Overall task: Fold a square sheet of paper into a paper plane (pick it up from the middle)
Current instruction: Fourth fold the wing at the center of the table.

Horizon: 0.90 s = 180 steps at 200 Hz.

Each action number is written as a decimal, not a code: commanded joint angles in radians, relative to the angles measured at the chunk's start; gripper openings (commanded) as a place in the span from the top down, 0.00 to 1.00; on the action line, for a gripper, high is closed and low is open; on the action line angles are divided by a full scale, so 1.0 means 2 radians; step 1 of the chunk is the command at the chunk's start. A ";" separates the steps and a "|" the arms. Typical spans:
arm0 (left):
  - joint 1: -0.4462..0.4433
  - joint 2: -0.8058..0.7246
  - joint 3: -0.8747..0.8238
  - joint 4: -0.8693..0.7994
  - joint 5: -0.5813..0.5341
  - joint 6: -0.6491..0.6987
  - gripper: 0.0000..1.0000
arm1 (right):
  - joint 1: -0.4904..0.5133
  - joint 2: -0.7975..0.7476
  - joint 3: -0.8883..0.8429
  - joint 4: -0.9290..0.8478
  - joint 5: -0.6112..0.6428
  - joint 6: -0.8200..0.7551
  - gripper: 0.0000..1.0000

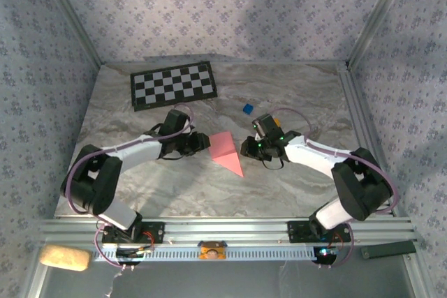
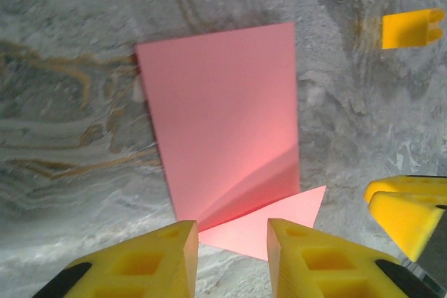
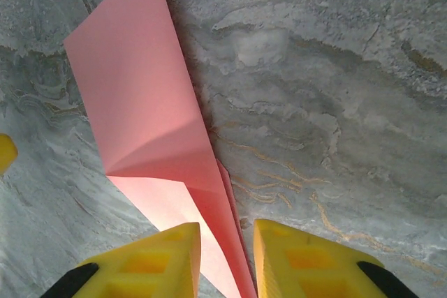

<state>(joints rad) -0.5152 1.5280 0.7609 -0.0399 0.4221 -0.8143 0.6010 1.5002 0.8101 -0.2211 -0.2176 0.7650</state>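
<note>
Top external view: the sheet of paper (image 1: pixel 225 146), salmon-pink and already part-folded, lies near the middle of the table (image 1: pixel 174 186), well to the near side of the checkerboard mat (image 1: pixel 173 84) and the small blue block (image 1: pixel 247 108). The left gripper (image 1: pixel 202 142) sits just beside the sheet's left edge and the right gripper (image 1: pixel 246 147) just beside its right edge. In the left wrist view the sheet (image 2: pixel 223 116) shows one panel raised along a crease, with a flat triangular flap beneath it; the left gripper (image 2: pixel 230 225) has its fingers parted, and the flap's edge lies at the mouth of the gap without being pinched. In the right wrist view a narrow folded edge of the sheet (image 3: pixel 140 88) runs into the gap of the right gripper (image 3: pixel 227 227), whose fingers are likewise apart and clamp nothing. Judged step: an intermediate fold, with the dart shape not yet complete. The next move probably calls for closing on the raised panel's free edge, laying it over squarely onto the centre crease, and holding the flat flap down so the sheet does not slide.
</note>
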 commanded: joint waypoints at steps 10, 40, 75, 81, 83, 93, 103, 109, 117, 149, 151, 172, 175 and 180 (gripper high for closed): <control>0.000 -0.052 -0.029 0.020 -0.020 -0.027 0.66 | -0.007 0.023 0.024 0.004 -0.017 -0.034 0.70; 0.007 -0.085 -0.041 -0.009 -0.018 -0.017 0.62 | -0.004 0.049 0.039 0.018 -0.038 -0.063 0.68; 0.011 -0.103 -0.035 -0.042 -0.009 -0.018 0.59 | 0.000 0.070 0.052 0.013 -0.053 -0.088 0.66; 0.011 -0.105 -0.037 -0.040 -0.006 -0.021 0.58 | 0.001 0.068 0.049 0.018 -0.050 -0.087 0.66; 0.011 -0.105 -0.038 -0.039 -0.005 -0.022 0.58 | 0.002 0.068 0.048 0.021 -0.049 -0.086 0.66; 0.011 -0.104 -0.041 -0.032 0.000 -0.023 0.58 | -0.001 0.072 0.045 0.028 -0.059 -0.083 0.66; 0.012 -0.101 -0.040 -0.031 0.001 -0.023 0.58 | -0.004 0.082 0.051 0.026 -0.077 -0.087 0.66; 0.013 -0.099 -0.037 -0.031 0.001 -0.021 0.57 | -0.004 0.088 0.058 0.020 -0.082 -0.093 0.66; 0.016 -0.092 -0.033 -0.032 0.002 -0.019 0.57 | -0.002 0.095 0.065 0.015 -0.083 -0.098 0.66; 0.027 -0.058 -0.006 -0.030 0.022 -0.013 0.57 | -0.001 0.105 0.075 0.005 -0.097 -0.108 0.67; 0.027 -0.056 -0.005 -0.030 0.023 -0.013 0.57 | -0.002 0.106 0.074 0.003 -0.096 -0.110 0.67; 0.027 -0.045 0.000 -0.019 0.026 -0.014 0.57 | -0.007 0.104 0.071 -0.008 -0.096 -0.119 0.69; 0.027 -0.042 0.000 -0.018 0.027 -0.013 0.58 | -0.008 0.104 0.070 -0.008 -0.098 -0.120 0.69; 0.027 -0.040 0.001 -0.018 0.027 -0.014 0.57 | -0.009 0.103 0.070 -0.008 -0.101 -0.121 0.69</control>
<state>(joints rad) -0.4644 1.4284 0.7269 -0.0864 0.4408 -0.8539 0.5964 1.7004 0.9356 -0.1913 -0.3866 0.5667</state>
